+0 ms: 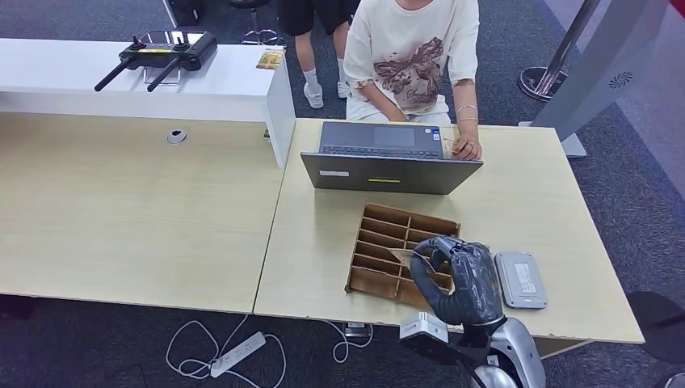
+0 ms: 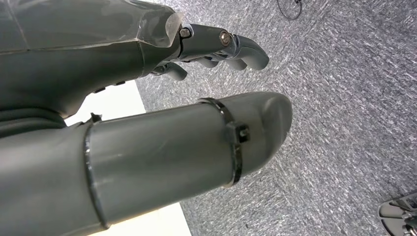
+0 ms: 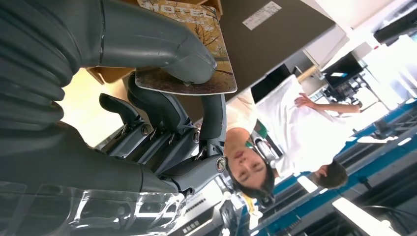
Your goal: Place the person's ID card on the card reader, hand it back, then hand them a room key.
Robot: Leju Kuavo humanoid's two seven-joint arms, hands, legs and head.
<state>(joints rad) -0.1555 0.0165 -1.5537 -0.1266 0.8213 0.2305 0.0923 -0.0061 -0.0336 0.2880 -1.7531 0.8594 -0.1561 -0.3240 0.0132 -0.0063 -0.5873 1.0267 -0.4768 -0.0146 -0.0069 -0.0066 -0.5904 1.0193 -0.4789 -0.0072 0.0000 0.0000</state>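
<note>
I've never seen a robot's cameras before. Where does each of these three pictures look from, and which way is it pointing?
Head view: high on the body, looking forward and down at the desk, laptop, wooden tray and seated person; the right hand shows.
Left wrist view: behind the hanging left hand, facing grey carpet.
Right wrist view: behind the right hand, facing the person; the fingers pinch a room key card.
Head and right wrist views share the right hand, card, laptop and person.

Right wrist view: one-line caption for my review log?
Right hand pinches a room key card between thumb and fingers.
</note>
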